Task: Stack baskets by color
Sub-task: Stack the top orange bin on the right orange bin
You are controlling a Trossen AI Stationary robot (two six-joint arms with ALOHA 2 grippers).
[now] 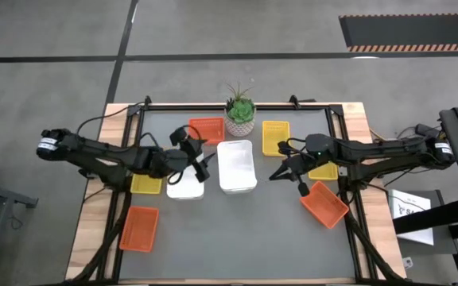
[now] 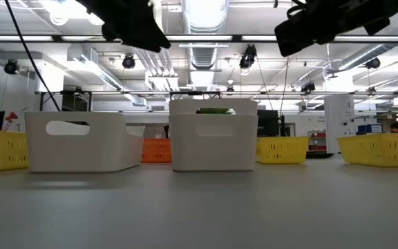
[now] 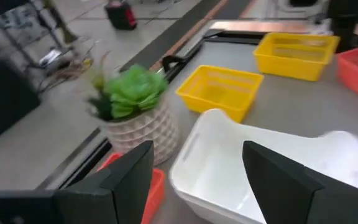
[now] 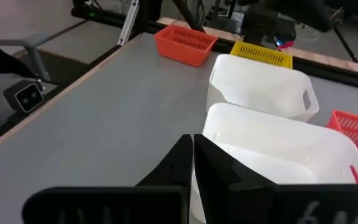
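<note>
White plastic rectangular baskets: a stack of two at table centre, another (image 1: 185,184) just at its 9 o'clock. Left gripper (image 1: 201,163) above the gap between them, fingers apart, empty. Right gripper (image 1: 287,173) fingers together, empty, centre stack at its 9 o'clock, orange plastic basket (image 1: 324,203) near at 4 o'clock, yellow plastic basket (image 1: 275,137) at 12.

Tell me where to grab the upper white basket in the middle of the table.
Take the upper central white basket by one thin long wall, coming straight down from above: it sits upright and open-topped. The wall facing the right tool has clear table beside it; another white basket stands near the opposite side.
</note>
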